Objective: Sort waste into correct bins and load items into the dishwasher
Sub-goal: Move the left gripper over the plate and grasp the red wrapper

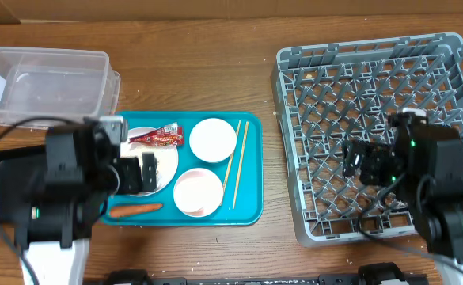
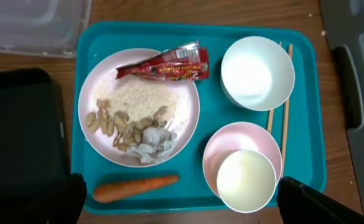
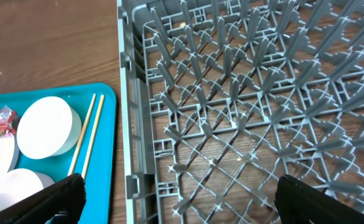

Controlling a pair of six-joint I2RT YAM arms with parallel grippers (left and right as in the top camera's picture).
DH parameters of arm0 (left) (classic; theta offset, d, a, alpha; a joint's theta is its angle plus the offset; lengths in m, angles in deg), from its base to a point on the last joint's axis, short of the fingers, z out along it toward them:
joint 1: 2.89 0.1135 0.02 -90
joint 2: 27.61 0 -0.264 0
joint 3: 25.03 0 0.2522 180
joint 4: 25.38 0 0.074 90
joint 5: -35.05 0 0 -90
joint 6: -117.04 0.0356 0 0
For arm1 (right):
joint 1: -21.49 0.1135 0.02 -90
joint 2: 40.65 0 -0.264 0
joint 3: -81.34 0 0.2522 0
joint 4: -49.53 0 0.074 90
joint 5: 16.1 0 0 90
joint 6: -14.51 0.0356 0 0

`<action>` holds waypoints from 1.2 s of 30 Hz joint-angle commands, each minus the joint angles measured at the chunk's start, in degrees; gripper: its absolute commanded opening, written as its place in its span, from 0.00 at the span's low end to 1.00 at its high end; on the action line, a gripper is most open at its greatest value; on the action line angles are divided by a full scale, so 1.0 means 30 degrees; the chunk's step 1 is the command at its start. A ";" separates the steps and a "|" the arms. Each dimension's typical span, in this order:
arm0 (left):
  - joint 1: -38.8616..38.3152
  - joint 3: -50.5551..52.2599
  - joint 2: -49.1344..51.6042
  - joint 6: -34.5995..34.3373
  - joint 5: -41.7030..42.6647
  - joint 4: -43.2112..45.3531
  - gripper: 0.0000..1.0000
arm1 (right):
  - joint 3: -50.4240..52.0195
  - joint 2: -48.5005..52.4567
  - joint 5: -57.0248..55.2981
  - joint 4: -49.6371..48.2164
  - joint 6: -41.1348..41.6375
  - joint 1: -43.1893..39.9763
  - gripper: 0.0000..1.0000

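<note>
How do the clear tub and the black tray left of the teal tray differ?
The clear tub is see-through with raised walls; the black tray is opaque and flat. The clear tub shows fully, farther from the robot; the black tray lies nearer, partly hidden under the left arm overhead. Both are rectangular with rounded corners.

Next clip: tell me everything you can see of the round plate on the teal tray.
The plate is round, shallow, glossy white with a faint pink tint. It sits flat on the left half of the teal tray. It holds white rice, beige nut-like scraps, a crumpled foil ball, and a red sauce packet lying across its upper rim. The carrot lies below it on the tray, not touching.
</note>
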 commanded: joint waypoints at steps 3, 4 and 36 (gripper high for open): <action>-0.0124 -0.0612 0.2310 -0.0386 0.0321 0.0131 1.00 | -0.0670 0.0801 0.0386 0.0240 0.0015 -0.0036 1.00; -0.0131 -0.0612 0.2703 -0.0379 0.0146 0.0364 1.00 | -0.0670 0.0882 0.0386 0.0233 0.0015 -0.0036 1.00; -0.0131 -0.0612 1.3398 0.7359 -0.3388 0.7315 0.93 | -0.0663 0.2157 0.0379 0.0109 0.0015 -0.0036 1.00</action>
